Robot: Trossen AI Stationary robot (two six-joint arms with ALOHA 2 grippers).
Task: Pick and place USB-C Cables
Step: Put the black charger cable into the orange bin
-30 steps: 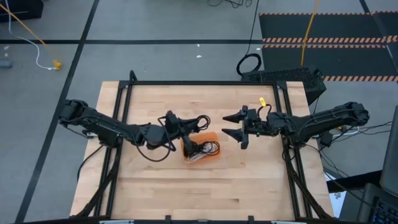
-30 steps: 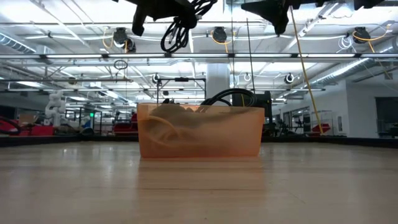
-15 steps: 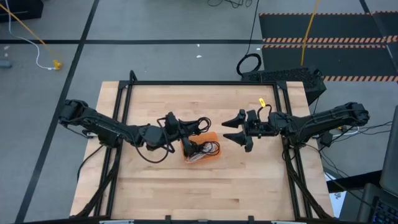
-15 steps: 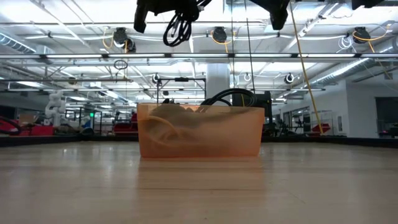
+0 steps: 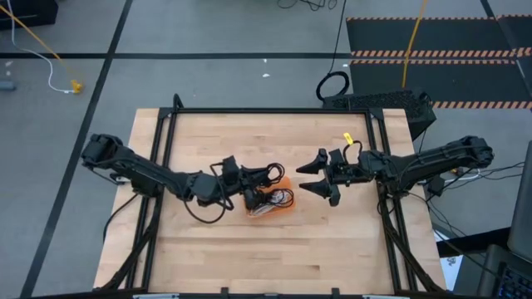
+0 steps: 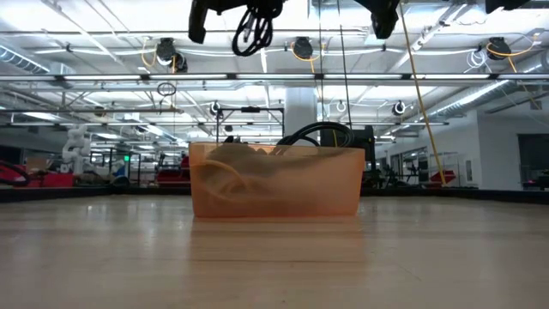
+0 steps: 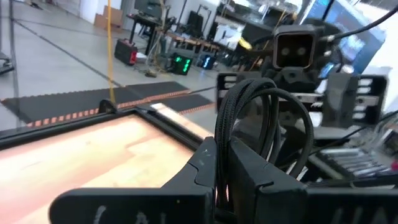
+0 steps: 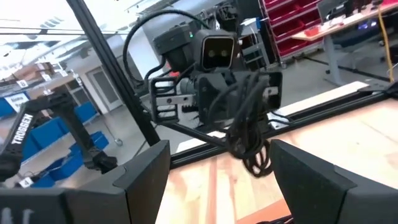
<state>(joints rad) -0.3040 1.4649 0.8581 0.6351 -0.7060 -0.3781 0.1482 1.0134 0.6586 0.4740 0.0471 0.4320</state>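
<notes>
Your left gripper is clamped on a coiled black USB-C cable, held high over the far-left edge of the orange tray — more cables lie inside it. Your right gripper hovers just right of the tray, jaws spread apart — holding nothing.

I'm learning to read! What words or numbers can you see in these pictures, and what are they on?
"TROSSEN": white letters on a dark robot arm, in the right wrist view.
Green lit signs on a box far off, in the left wrist view: too blurred to read.
Pale marks on the left end effector, which holds a black cable: too blurred to read.
</notes>
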